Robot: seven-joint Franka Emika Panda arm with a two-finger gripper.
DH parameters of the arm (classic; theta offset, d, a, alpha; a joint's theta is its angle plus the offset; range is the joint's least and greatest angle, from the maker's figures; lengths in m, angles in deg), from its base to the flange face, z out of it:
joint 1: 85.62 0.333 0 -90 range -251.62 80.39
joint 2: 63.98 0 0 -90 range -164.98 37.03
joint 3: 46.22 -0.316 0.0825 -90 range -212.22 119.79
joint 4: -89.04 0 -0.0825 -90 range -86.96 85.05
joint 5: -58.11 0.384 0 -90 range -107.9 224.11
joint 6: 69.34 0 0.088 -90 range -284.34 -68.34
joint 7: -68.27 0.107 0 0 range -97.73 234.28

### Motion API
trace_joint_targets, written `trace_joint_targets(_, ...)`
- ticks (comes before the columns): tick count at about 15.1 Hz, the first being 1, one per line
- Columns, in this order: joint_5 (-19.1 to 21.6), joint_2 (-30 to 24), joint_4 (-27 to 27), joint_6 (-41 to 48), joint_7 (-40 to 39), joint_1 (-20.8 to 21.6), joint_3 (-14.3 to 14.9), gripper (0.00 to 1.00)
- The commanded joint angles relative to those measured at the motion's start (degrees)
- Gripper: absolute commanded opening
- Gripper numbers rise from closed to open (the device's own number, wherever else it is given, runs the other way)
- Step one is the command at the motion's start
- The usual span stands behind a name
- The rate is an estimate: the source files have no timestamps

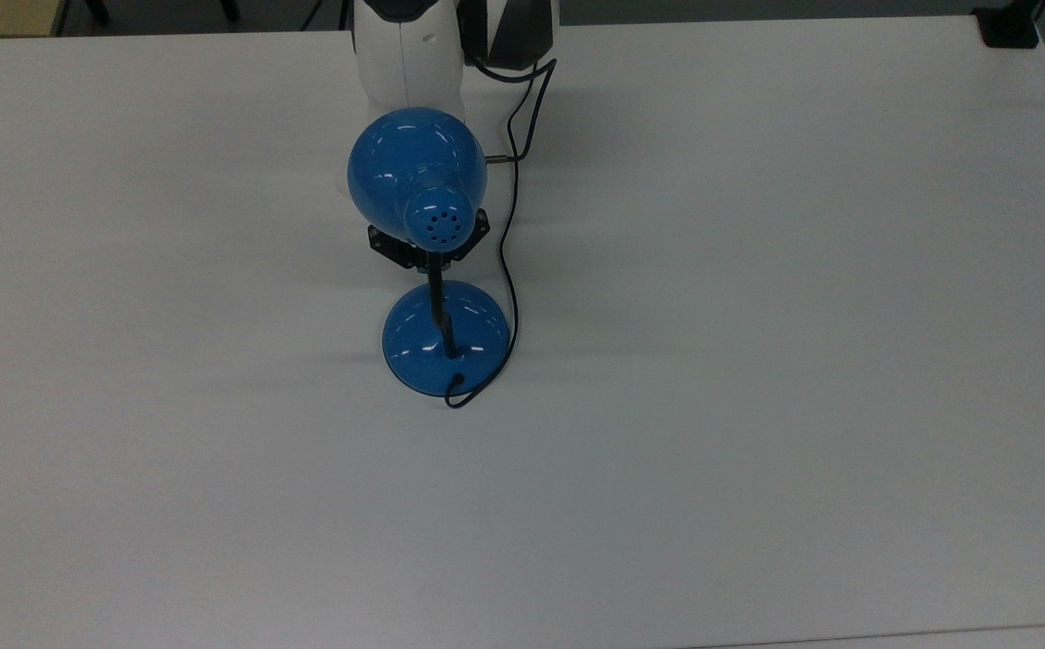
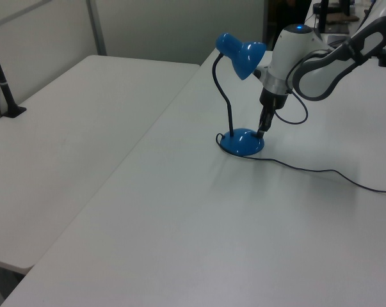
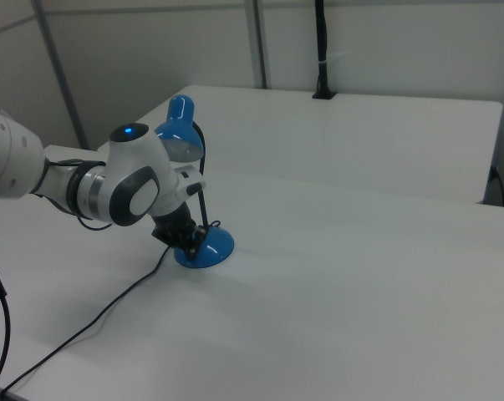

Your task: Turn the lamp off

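The lamp stands mid-table with its blue bell shade point(image 1: 417, 171) point(image 2: 241, 54) point(image 3: 183, 125) on a black gooseneck point(image 2: 228, 102) over a domed blue base point(image 1: 445, 338) point(image 2: 242, 142) point(image 3: 210, 247). No pool of light falls on the table around it. My gripper point(image 2: 262, 130) point(image 3: 193, 241) points down, its tip touching the edge of the base on the arm's side. In the top view the shade hides that tip, leaving the black sides of the gripper visible. A thin black cord point(image 1: 506, 270) point(image 2: 308, 169) trails from the base.
The white table point(image 1: 756, 361) stretches wide on all sides of the lamp. A second table point(image 2: 64, 128) point(image 3: 360, 134) adjoins it, with a black post point(image 2: 4, 89) point(image 3: 321, 50) clamped at its far edge. A black clamp point(image 1: 1009, 27) sits at the top view's upper right corner.
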Motion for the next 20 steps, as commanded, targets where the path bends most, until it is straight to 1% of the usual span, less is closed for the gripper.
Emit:
trace_joint_targets(1,0.5,-1.2,-0.1,6.0,0.1,0.5,-0.1,0.00)
trace_joint_targets(2,0.4,-2.1,0.0,7.8,0.1,0.4,-0.1,0.00)
trace_joint_targets(4,0.5,-5.7,0.3,13.7,-0.1,0.0,-0.1,0.00)
trace_joint_targets(6,-0.1,-9.8,2.7,24.2,-0.2,-0.3,0.0,0.00)
trace_joint_targets(7,-1.2,-11.3,4.9,30.5,-0.2,-0.4,0.0,0.07)
trace_joint_targets(9,-3.3,-12.9,9.8,42.4,-0.2,-0.8,0.0,0.43)
trace_joint_targets(10,-3.4,-13.1,12.1,47.4,-0.2,-0.8,0.0,0.77)
trace_joint_targets(11,-3.4,-13.6,14.7,51.6,0.2,-0.7,0.0,1.00)
trace_joint_targets(13,-3.3,-14.7,17.4,54.1,0.5,-0.5,-0.1,1.00)
trace_joint_targets(15,-2.8,-14.8,21.7,58.5,0.6,-0.5,-0.1,1.00)
trace_joint_targets(16,-2.4,-14.8,22.8,59.1,0.8,-0.6,-0.1,1.00)
trace_joint_targets(18,-1.0,-15.1,24.4,58.1,3.2,-0.9,-0.1,1.00)
trace_joint_targets(20,2.1,-15.4,25.3,54.2,5.7,-1.3,0.6,1.00)
